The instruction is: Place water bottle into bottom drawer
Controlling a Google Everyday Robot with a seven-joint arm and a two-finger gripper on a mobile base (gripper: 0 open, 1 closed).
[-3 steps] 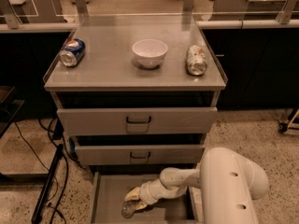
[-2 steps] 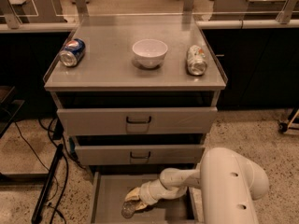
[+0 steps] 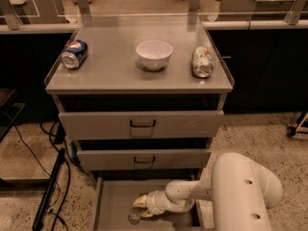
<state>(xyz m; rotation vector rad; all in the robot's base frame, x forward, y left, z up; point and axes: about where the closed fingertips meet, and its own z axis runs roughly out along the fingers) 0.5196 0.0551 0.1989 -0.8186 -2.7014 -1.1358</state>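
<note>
The bottom drawer (image 3: 113, 201) is pulled open at the foot of the grey cabinet and shows its flat grey floor. The water bottle (image 3: 134, 215) lies low inside the drawer, its clear body and cap end pointing to the front left. My gripper (image 3: 141, 207) reaches in from the right at the end of the white arm, and its pale fingers (image 3: 140, 200) are closed around the bottle. Whether the bottle rests on the drawer floor cannot be told.
On the cabinet top stand a blue Pepsi can (image 3: 74, 54) on its side at left, a white bowl (image 3: 154, 54) in the middle and a silver-green can (image 3: 202, 61) at right. The two upper drawers (image 3: 142, 125) are slightly open. Black cables (image 3: 50, 196) lie on the floor at left.
</note>
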